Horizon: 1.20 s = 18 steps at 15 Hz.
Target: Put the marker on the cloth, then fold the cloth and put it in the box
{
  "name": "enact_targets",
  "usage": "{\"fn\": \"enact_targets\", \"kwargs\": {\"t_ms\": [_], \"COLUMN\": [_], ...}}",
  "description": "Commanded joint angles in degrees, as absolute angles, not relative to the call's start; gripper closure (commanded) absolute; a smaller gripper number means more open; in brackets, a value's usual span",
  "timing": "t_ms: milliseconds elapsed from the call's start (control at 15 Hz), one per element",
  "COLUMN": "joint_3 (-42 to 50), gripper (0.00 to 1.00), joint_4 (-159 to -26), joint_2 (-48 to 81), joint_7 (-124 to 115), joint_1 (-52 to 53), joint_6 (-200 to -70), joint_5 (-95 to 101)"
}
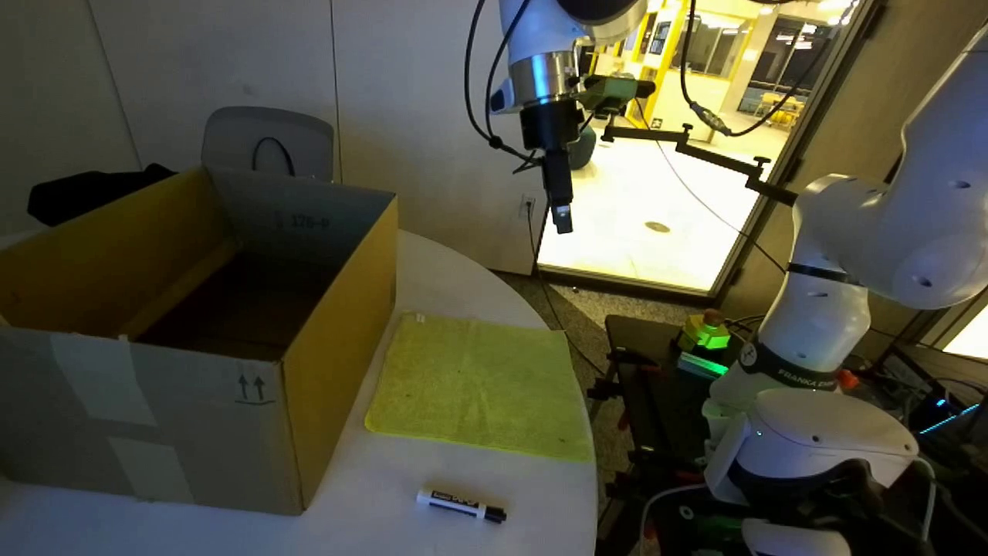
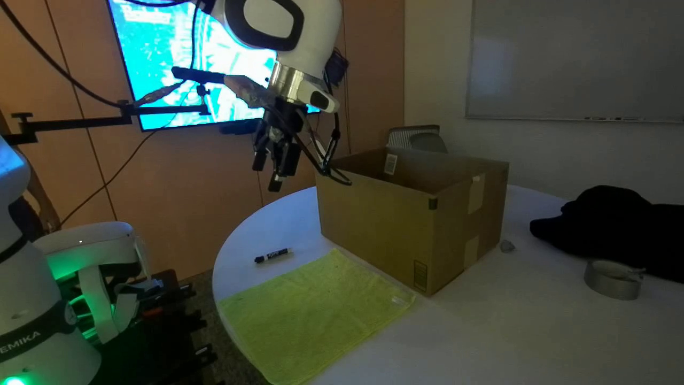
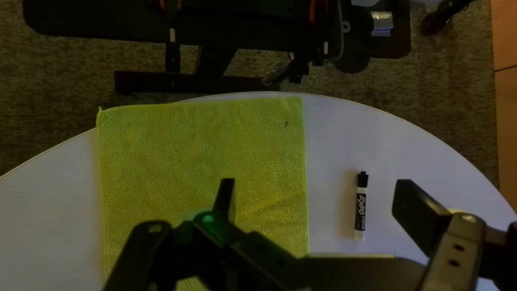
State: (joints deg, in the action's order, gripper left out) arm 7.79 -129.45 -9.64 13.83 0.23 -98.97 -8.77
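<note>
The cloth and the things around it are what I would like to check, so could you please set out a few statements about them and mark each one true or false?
1. The marker lies on the table, apart from the cloth. True.
2. The cloth is folded around the marker. False: it lies spread out flat, with the marker beside it.
3. The gripper is open and holds nothing. True.
4. The box contains the cloth. False: the cloth lies on the table, outside the box.
5. In the wrist view, a corner of the cloth juts past the table's edge. True.
6. The top of the box is closed. False: it is open, and its inside shows in both exterior views.
</note>
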Motion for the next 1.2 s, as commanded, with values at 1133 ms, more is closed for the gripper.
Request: {"fn": "enact_targets", "kwargs": {"t_ms": [1133], "joint_3": [-10.5], "gripper": [0.0], "joint_4": [-113.85], "joint_2": [34.41], "joint_7": [8.76], "joint_1": [8.41], "joint_6": [-126.75], "joint_5": [-16.45]}}
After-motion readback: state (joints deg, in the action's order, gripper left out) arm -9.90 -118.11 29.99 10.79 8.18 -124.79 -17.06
